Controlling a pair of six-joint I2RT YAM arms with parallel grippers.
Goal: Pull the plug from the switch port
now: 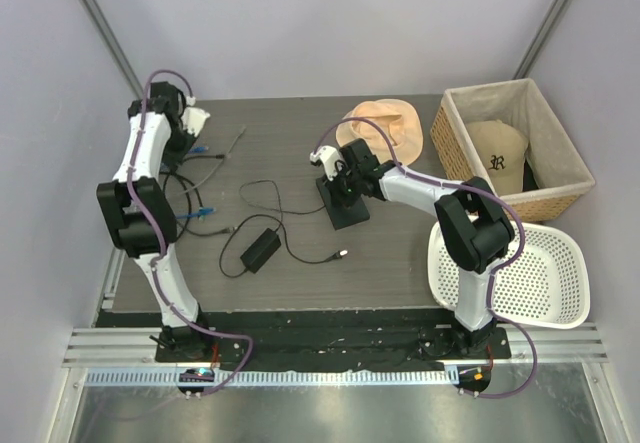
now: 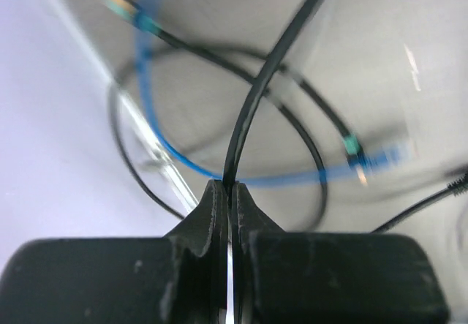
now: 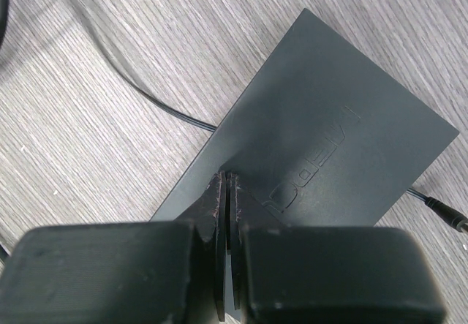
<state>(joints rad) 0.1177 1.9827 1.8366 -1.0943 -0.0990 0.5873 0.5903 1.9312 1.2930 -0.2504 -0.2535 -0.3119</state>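
Observation:
The black switch (image 1: 345,208) lies mid-table, its ports hidden from every view. My right gripper (image 1: 340,178) is shut, and its tips (image 3: 227,176) press on the switch's flat top (image 3: 329,134). Far to the left, my left gripper (image 1: 190,121) is shut on a black cable (image 2: 252,97) that runs up from between its fingertips (image 2: 230,186). The bright-blue cable (image 2: 292,179) loops on the table beyond it. Its plug (image 2: 380,156) lies free, blurred, well apart from the switch. In the top view this blue plug (image 1: 205,212) is at the table's left side.
A black adapter brick (image 1: 260,250) and its thin lead with a silver-tipped plug (image 1: 343,255) lie in front of the switch. A tan hat (image 1: 385,123) sits behind it. At the right, a wicker basket (image 1: 560,201) holds a cap, next to a white perforated basket (image 1: 545,273).

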